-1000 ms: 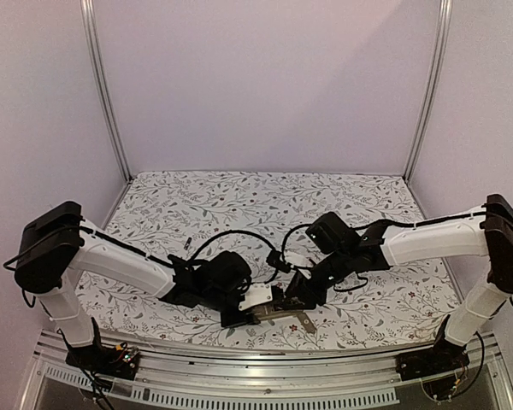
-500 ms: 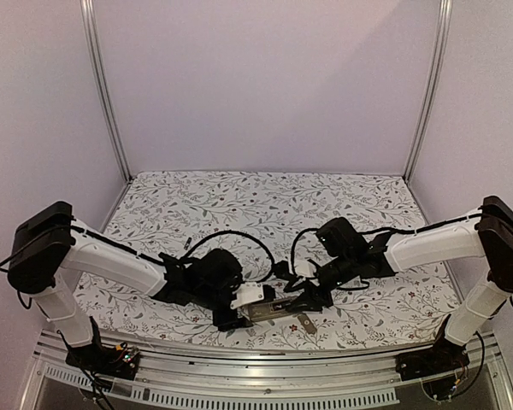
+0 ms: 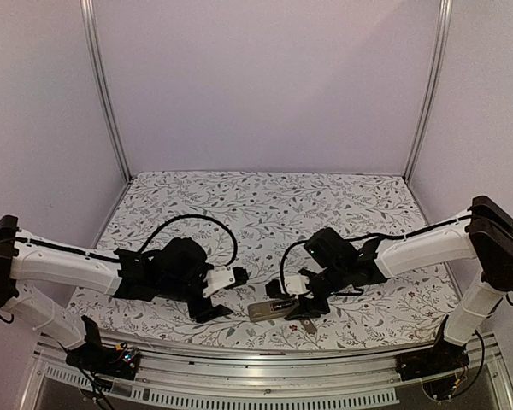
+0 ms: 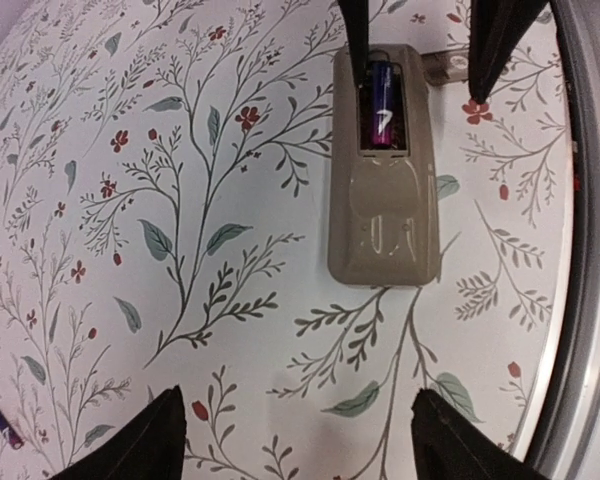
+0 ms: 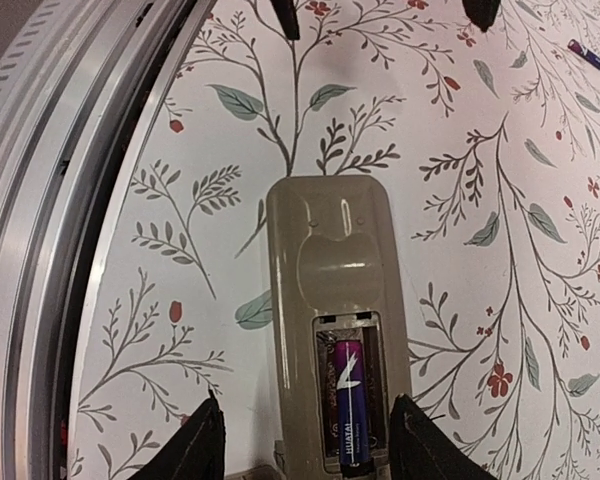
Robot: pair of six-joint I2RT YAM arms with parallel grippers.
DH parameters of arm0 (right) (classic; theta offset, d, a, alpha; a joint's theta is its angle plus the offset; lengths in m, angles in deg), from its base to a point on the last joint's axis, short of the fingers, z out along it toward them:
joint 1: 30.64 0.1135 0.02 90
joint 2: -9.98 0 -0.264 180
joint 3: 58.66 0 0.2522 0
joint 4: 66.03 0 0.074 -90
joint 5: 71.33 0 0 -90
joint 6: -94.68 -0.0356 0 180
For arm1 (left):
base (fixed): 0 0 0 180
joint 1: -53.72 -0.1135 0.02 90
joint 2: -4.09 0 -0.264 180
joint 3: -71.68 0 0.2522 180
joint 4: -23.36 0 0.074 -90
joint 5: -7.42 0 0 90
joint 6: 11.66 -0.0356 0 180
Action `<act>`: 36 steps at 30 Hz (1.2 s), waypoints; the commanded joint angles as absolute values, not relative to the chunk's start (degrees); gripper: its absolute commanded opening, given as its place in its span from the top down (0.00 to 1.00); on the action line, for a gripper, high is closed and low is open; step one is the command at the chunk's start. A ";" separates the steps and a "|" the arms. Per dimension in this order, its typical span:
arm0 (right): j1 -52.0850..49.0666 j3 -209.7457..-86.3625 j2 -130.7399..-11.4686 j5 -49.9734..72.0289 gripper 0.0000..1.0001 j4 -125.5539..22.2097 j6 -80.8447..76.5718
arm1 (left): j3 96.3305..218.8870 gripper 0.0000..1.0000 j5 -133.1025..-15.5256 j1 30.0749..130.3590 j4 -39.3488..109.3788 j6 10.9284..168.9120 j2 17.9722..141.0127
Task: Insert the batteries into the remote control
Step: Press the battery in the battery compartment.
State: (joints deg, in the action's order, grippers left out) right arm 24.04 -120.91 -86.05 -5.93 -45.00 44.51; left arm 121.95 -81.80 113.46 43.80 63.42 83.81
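In the remote control (image 5: 330, 250) one battery (image 5: 347, 400) shows — the remote's end cropped

Remote control (image 3: 269, 309) lies flat on the floral table (image 3: 265, 205).

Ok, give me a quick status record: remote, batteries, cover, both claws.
remote: slim tan-backed remote control, back up on the floral table
recess: uncovered, one dark purple cylindrical battery seated
loose battery: second dark battery lying on the table, apart from the remote
cover: small flat grey cover piece on the table beside the remote
left claw: open, empty, clear of the remote
right claw: open, fingers either side of the remote's battery end
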 commanded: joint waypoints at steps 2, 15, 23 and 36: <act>25.62 -122.66 -88.17 -1.59 0.47 -44.85 46.58 | 120.24 0.23 -83.97 112.20 43.29 63.92 82.48; 26.69 -122.17 -88.86 0.80 0.56 -44.75 47.51 | 120.18 0.23 -85.12 111.78 43.26 63.53 83.79; 27.78 -120.75 -87.18 1.35 0.60 -46.45 48.10 | 120.40 0.23 -84.95 111.51 43.23 63.49 84.10; 27.88 -122.05 -89.55 2.92 0.61 -44.29 48.28 | 120.53 0.23 -84.90 111.35 43.36 63.49 84.55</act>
